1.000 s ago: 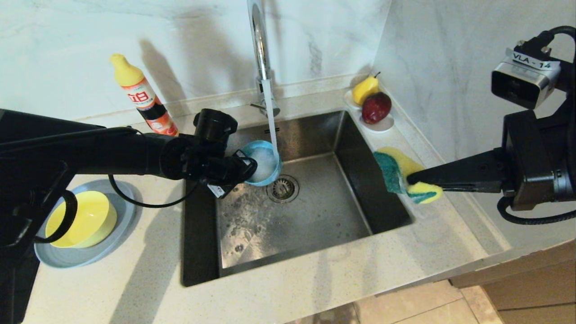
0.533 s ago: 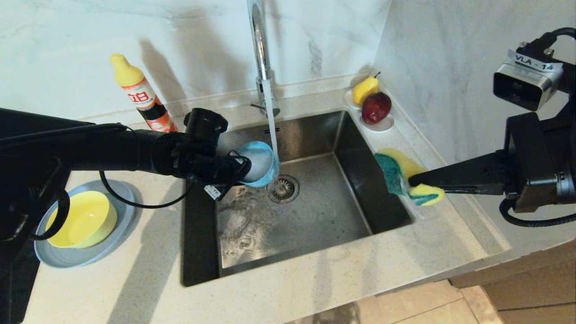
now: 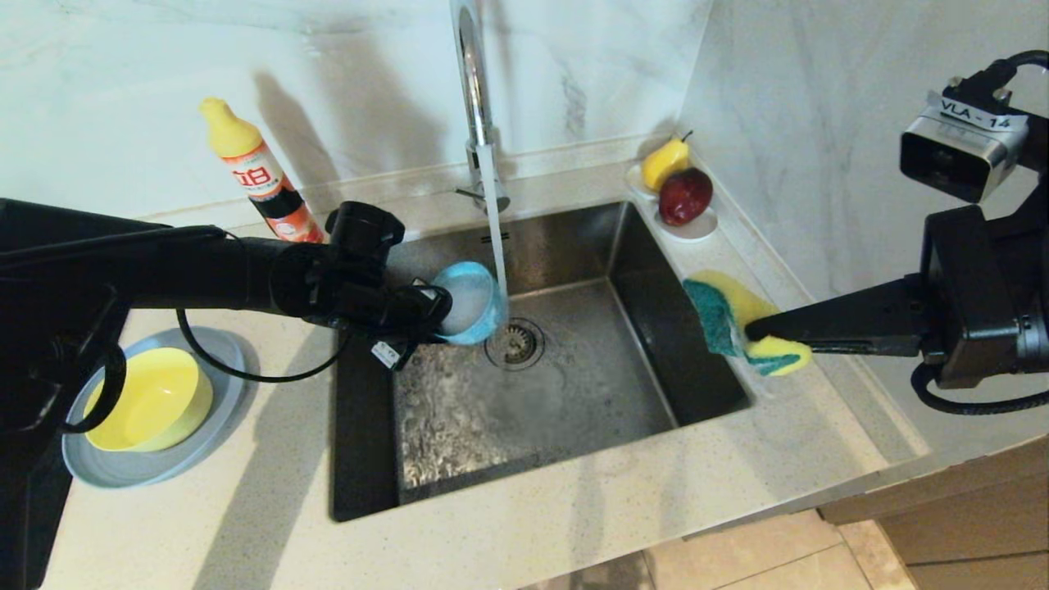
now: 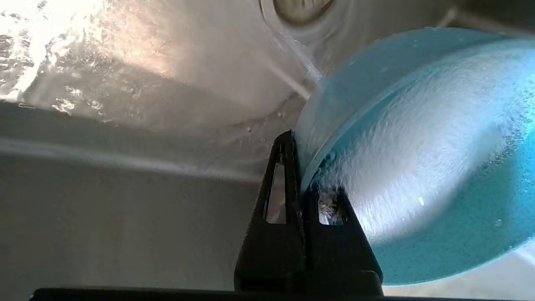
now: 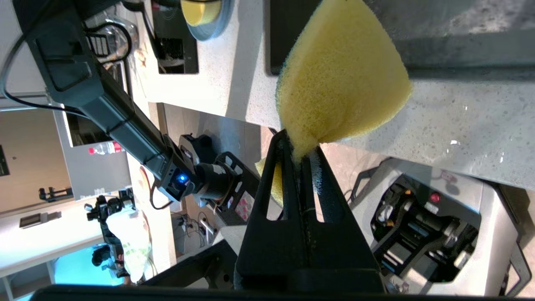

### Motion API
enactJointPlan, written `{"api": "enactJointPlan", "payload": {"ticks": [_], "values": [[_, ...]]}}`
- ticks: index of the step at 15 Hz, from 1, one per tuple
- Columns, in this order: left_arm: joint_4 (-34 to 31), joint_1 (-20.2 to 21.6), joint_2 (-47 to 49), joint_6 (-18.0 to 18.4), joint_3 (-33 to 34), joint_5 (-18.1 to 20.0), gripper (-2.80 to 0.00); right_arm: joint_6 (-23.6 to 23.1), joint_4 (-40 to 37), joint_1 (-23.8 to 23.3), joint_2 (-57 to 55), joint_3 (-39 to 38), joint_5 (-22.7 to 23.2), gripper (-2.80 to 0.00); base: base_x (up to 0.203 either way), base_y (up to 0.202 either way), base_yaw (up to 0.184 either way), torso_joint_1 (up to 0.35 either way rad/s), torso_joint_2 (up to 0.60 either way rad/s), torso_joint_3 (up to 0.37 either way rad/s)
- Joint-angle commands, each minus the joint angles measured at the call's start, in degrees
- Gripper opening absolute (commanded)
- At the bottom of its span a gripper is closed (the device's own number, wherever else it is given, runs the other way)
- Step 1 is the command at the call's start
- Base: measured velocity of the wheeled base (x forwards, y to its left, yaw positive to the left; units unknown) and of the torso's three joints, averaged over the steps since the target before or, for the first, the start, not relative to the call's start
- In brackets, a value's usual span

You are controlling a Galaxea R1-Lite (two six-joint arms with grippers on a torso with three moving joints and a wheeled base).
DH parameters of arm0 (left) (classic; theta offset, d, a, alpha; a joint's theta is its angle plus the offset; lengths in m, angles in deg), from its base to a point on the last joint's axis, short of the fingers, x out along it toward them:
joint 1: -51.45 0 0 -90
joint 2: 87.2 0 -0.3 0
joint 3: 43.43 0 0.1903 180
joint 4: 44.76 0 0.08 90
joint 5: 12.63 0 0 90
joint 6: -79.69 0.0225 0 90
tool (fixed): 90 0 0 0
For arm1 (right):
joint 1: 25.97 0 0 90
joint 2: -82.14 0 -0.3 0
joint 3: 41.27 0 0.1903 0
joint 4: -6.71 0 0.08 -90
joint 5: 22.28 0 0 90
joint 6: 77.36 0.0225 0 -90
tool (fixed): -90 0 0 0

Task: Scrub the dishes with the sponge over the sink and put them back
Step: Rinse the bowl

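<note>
My left gripper [image 3: 436,315] [image 4: 301,161] is shut on the rim of the small teal-blue bowl [image 3: 469,305] [image 4: 422,159], held tilted over the sink [image 3: 541,393] under the running water stream [image 3: 494,229]. Suds coat the bowl's inside. My right gripper [image 3: 750,328] [image 5: 297,148] is shut on the yellow sponge [image 3: 742,315] [image 5: 340,75], pinched at its waist and held above the sink's right edge. The pale yellow-green bowl [image 3: 152,401] sits in the grey-blue plate [image 3: 209,447] on the counter at the left.
The chrome faucet [image 3: 475,98] stands behind the sink, water running into the teal-blue bowl and spilling onto the wet basin floor. A red-and-yellow detergent bottle [image 3: 258,180] stands at the back left. A white dish with a pear and apple [image 3: 680,192] sits in the back right corner.
My left arm has drawn the teal-blue bowl slightly left, still under the stream, and tipped it further over. Water now spreads over the sink floor. The right gripper and sponge have stayed put.
</note>
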Motion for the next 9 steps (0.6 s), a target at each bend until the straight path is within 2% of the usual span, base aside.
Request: {"api": "enactJointPlan", "payload": {"ticks": [1, 9], "values": [[-0.09, -0.35, 0.46, -0.39, -0.07, 1.54, -2.80, 0.08, -0.08, 0.03, 0.29, -0.76, 0.09, -2.80, 0.000, 0.000, 0.000, 0.000, 0.00, 0.000], [-0.04, -0.47, 2.13, -0.48, -2.09, 2.15, -2.80, 0.08, -0.08, 0.03, 0.57, -0.83, 0.18, -2.80, 0.000, 0.000, 0.000, 0.000, 0.00, 0.000]]}}
